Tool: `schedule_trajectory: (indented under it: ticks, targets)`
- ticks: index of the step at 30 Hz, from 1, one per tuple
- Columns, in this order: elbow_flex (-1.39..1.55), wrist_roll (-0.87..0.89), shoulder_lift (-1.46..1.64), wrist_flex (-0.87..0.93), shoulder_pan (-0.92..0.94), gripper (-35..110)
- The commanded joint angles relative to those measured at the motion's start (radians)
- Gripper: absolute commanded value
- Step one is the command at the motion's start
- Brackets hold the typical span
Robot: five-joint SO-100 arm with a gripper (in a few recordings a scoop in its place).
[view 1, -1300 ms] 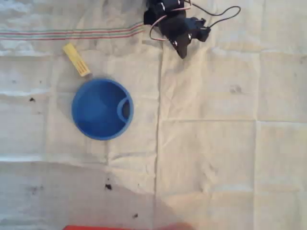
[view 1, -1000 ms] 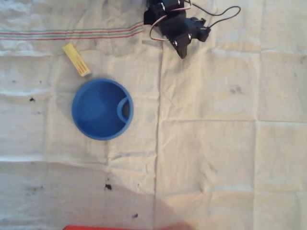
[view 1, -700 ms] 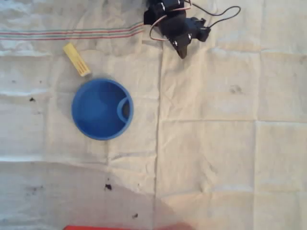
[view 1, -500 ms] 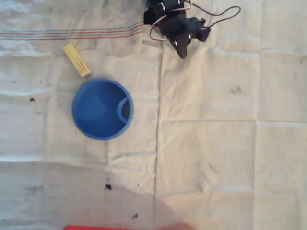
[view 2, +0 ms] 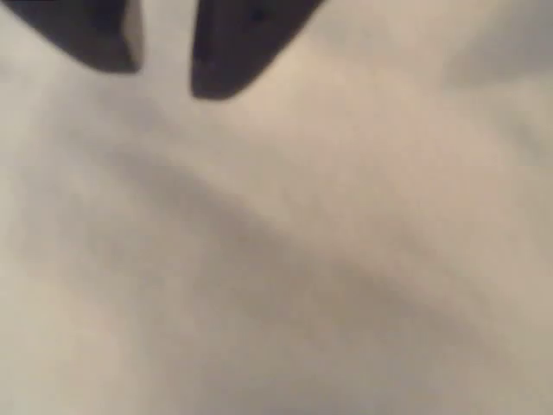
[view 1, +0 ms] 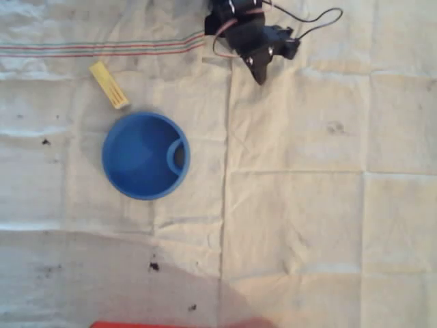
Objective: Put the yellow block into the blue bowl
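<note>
A creased, off-white cloth (view 1: pixel 300 205) covers the whole work surface in the overhead view, its fold lines crossing in a rough grid. A band of thin red and green stripes (view 1: pixel 102 48) runs across the upper left of the frame. Small dark specks (view 1: pixel 154 266) dot the cloth at left and lower left, and a faint grey smudge (view 1: pixel 333 127) sits right of centre. A sliver of something red (view 1: pixel 157 324) shows along the bottom edge. No writing or brand can be read anywhere.

The yellow block (view 1: pixel 109 85) lies flat on the cloth in the upper left, slanted, its lower end just beside the rim of the blue bowl (view 1: pixel 133 157) but outside it. The bowl stands left of centre, its small curved pocket at the right rim.

The black arm with its looping wires sits at the top centre, and the gripper (view 1: pixel 259 75) points down-frame, well apart from block and bowl. In the wrist view the gripper (view 2: pixel 164 65) shows two dark fingers (view 2: pixel 233 43) at the top left with a narrow gap between them, holding nothing, over blurred cloth.
</note>
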Motion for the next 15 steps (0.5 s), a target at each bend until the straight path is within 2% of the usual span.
schedule_trajectory:
  ticks: [1,5,9,15]
  targets:
    - [-0.348,0.005,0.021,0.003,-0.005,0]
    - [-0.531,0.005,-0.051,0.008,0.008,0]
    - [-0.701,0.017,-0.301,0.011,0.031,0]
    - [-1.092,0.020,-0.773,0.100,0.239,0]
